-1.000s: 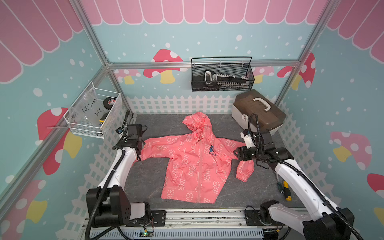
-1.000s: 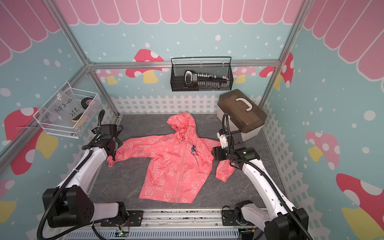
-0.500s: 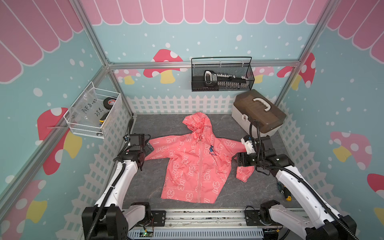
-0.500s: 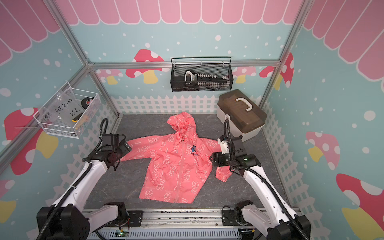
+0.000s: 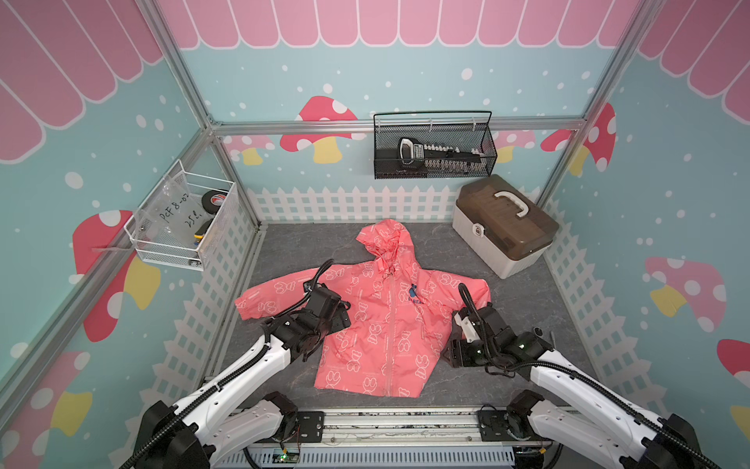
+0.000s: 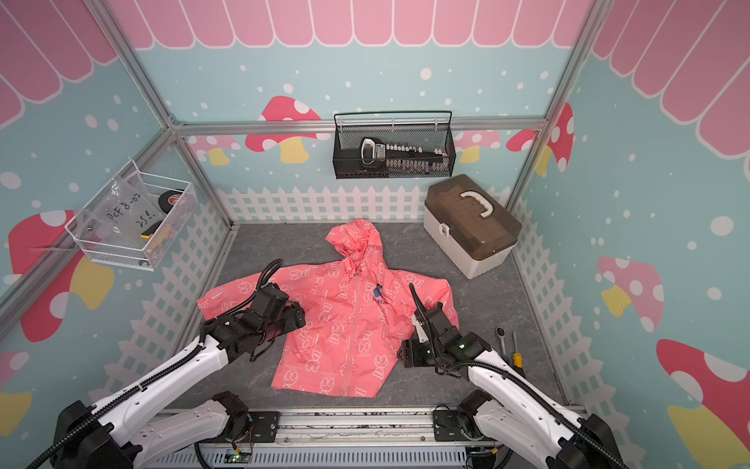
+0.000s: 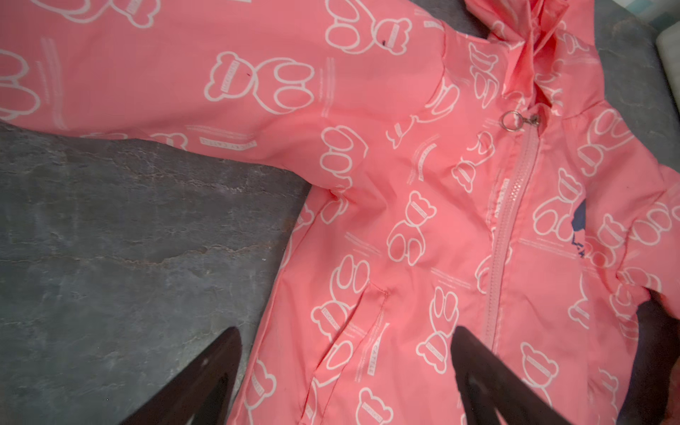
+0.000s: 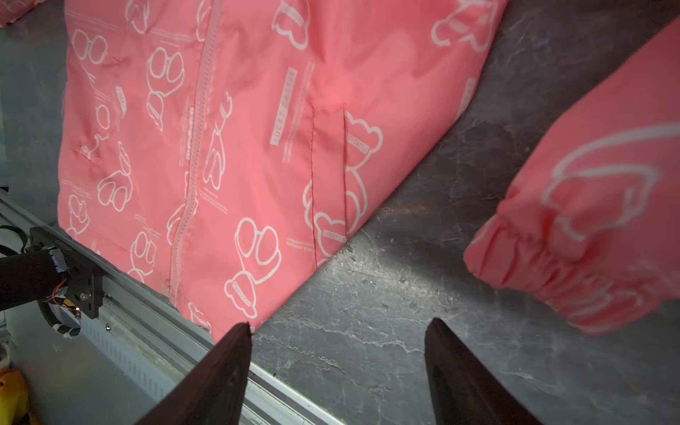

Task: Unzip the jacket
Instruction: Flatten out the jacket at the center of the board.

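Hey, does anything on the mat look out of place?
A ratchet and a yellow-handled screwdriver lie loose on the mat beside the right arm. The jacket has that side's sleeve bent down; the other lies spread out.

This is a robot lab's test cell, dressed up as a toy set. An aluminium frame (image 5: 389,124) holds printed walls, with pink scallops (image 5: 365,24) along the top and mushrooms (image 5: 320,122) and a picket fence (image 5: 349,203) across the middle. A black mesh basket (image 5: 385,166) of tools hangs at upper centre and a white wire basket (image 5: 221,227) at left. A toolbox (image 5: 503,239) sits on the grey counter (image 5: 519,308) at right. A rail (image 5: 389,424) along the bottom carries a white robot arm at lower left (image 5: 247,367) and another at lower right (image 5: 568,375).
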Robot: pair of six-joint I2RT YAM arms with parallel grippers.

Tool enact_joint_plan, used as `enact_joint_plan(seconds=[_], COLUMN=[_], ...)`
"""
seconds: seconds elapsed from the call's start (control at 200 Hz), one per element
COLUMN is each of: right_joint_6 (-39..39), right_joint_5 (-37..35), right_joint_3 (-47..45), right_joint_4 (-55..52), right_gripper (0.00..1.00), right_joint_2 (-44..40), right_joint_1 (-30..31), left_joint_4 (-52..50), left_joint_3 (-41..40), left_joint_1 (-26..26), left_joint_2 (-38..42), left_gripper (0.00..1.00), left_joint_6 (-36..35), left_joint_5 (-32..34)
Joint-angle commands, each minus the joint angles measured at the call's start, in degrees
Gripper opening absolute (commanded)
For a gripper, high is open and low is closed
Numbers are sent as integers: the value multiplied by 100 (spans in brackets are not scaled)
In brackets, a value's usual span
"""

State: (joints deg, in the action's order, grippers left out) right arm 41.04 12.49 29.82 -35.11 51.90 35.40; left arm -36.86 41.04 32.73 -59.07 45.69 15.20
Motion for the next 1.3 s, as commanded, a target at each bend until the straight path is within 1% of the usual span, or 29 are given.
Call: enact_joint_plan(seconds=[0.0,0.065,0.205,0.22,0.265,0.34,0.4,0.495,0.56,0.625,0.66,0.776,0.856,0.921,1.041,1.116,1.211,1.291], right_joint_6=[665,712,748,748,712,573,450,303,227,124,61,-155,-313,-506,-913,-1089,-1218,-1235], right_joint_5=[-198,-254,-119,-111,-100,-140,-213,-284,-326,-400,-470,-697,-857,-830,-704,-617,-304,-82], right_joint_3=[-288,-327,-295,-277,-208,-12,249,612,834,1061,1183,1691,2124,2539,3662,4353,5280,6106], right_joint_4=[522,783,1436,1498,1656,1790,1759,1686,1620,1453,1324,792,469,324,-76,-132,-175,-252], right_gripper=[73,73,71,71,68,61,53,37,22,11,7,0,0,0,0,0,11,28], right_joint_2=[218,556,1349,1417,1627,1963,2234,2565,2720,2814,2847,2935,3106,3394,4328,4953,5806,6444], right_joint_1=[232,376,550,567,606,678,724,807,866,929,957,1015,1013,1014,1004,986,853,716], left_joint_4=[-181,-223,-404,-432,-490,-503,-489,-506,-511,-556,-608,-854,-953,-969,-969,-980,-1066,-1175], left_joint_3=[-221,-308,-408,-423,-457,-545,-603,-668,-726,-785,-803,-783,-764,-747,-704,-663,-615,-590], left_joint_1=[318,533,981,1023,1161,1266,1288,1297,1306,1306,1311,1315,1319,1315,1315,1315,1315,1324], left_joint_2=[113,156,262,273,290,263,229,250,351,471,550,693,750,782,779,774,798,889], left_gripper=[89,89,88,88,88,88,88,88,87,87,87,86,86,86,86,86,86,85], left_joint_6=[492,616,862,889,961,1052,1123,1170,1220,1265,1280,1278,1259,1262,1267,1249,1249,1274], left_joint_5=[222,250,274,430,527,559,569,605,607,613,620,727,806,867,957,950,932,906])
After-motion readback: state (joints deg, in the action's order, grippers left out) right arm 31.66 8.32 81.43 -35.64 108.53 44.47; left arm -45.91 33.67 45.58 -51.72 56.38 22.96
